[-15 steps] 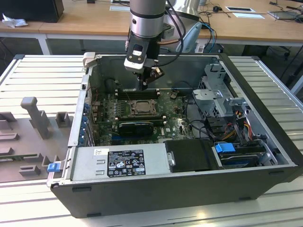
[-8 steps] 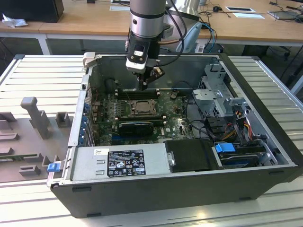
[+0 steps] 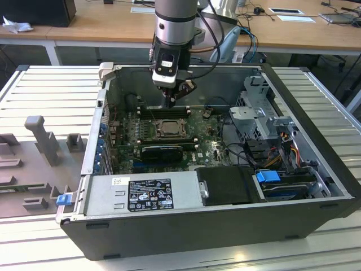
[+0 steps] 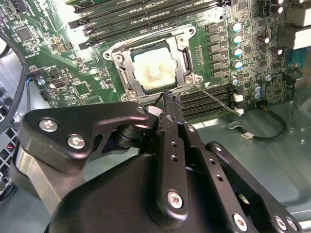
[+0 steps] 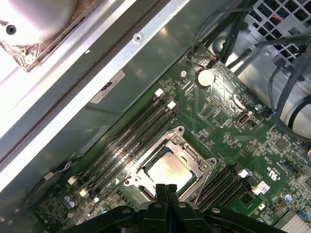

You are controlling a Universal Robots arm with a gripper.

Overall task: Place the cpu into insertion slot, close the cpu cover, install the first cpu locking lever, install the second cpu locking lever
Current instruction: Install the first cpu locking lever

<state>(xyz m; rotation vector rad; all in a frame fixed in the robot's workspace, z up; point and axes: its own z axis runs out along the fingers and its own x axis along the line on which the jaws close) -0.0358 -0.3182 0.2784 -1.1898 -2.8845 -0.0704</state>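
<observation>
Using the empty, pinched-together fingers point(image 4: 171, 104), press squarely on the unlatched locking lever point(image 4: 217, 99) beside the mid-frame cpu cover point(image 3: 153, 129).

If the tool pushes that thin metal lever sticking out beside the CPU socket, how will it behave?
The lever looks like a thin wire rod, so it is probably springy and light. Anchored at the socket corner, it would likely pivot, not slide.

The cpu point(image 4: 154, 72) shows a pale satin metal face, the cpu cover point(image 4: 127, 73) duller grey metal. The claw point(image 4: 167, 97) is matt black; the circuit board point(image 4: 46, 53) gleams glossy green.
</observation>
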